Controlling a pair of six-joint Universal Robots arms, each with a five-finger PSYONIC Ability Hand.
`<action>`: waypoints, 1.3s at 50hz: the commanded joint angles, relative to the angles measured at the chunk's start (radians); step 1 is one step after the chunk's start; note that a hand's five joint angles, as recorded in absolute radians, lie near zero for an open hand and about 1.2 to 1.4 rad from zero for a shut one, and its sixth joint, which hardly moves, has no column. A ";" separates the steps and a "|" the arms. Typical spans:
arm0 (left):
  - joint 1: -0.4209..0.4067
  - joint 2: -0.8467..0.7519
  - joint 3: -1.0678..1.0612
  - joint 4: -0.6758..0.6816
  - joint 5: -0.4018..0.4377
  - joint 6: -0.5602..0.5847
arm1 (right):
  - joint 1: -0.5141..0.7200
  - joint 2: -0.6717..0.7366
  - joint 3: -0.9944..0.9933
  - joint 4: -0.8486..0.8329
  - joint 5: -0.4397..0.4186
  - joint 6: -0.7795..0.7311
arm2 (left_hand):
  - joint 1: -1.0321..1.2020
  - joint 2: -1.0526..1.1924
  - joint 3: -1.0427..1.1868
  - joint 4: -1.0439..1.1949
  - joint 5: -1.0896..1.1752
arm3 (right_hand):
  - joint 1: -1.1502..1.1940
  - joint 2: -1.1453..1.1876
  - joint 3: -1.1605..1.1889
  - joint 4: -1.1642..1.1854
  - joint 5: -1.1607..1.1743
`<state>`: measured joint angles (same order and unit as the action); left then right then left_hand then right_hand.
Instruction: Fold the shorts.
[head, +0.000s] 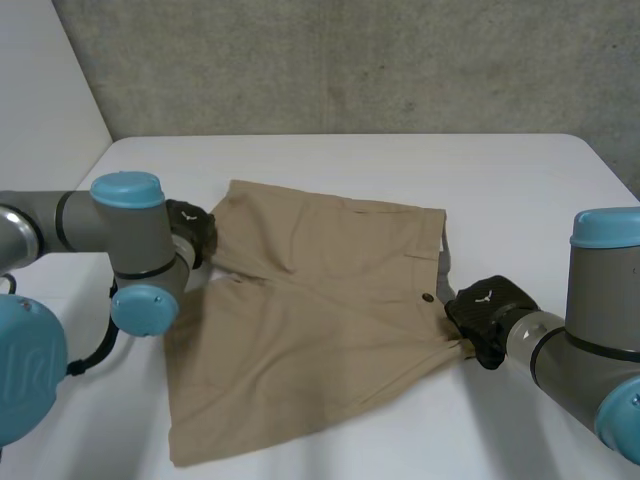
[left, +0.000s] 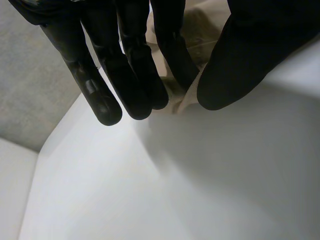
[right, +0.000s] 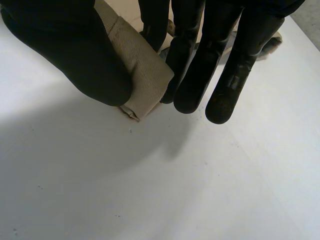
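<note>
The left hand (head: 192, 228) and right hand (head: 490, 308) pinch the shorts (head: 310, 300).

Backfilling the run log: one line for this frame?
phase: grasp | shorts: lying on table | left hand: pinching shorts edge | right hand: pinching shorts corner

The head camera looks down from behind the arms (head: 120, 230) onto the white table (head: 340, 160). Both wrist cameras sit close at opposite edges of the tan shorts (head: 320, 300), which all views share.
</note>
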<state>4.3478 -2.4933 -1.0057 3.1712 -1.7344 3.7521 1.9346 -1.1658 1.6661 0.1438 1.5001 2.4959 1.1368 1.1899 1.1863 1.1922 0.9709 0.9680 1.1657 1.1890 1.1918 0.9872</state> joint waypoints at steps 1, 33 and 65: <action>-0.031 0.109 -0.094 0.003 -0.007 -0.001 | 0.003 0.006 -0.006 0.000 0.000 0.000 | -0.561 -0.614 -0.611 -0.617 -0.570 | 0.428 0.231 0.207 0.204 0.235; 0.058 -0.073 0.188 -0.056 0.292 -0.038 | -0.002 0.015 0.001 -0.003 -0.001 -0.003 | -0.562 -0.615 -0.612 -0.618 -0.571 | 0.428 0.231 0.207 0.204 0.235; 0.101 0.030 0.001 -0.088 0.148 -0.034 | -0.002 0.029 -0.002 0.002 0.000 -0.009 | 0.259 0.206 0.210 0.204 0.251 | 0.428 0.231 0.207 0.204 0.235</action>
<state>4.4492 -2.5096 -0.8996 3.0268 -1.5032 3.7163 1.9328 -1.1351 1.6636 0.1428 1.4995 2.4865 1.1213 1.1901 1.1810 1.1893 0.9671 0.9680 1.1657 1.1890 1.1918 0.9872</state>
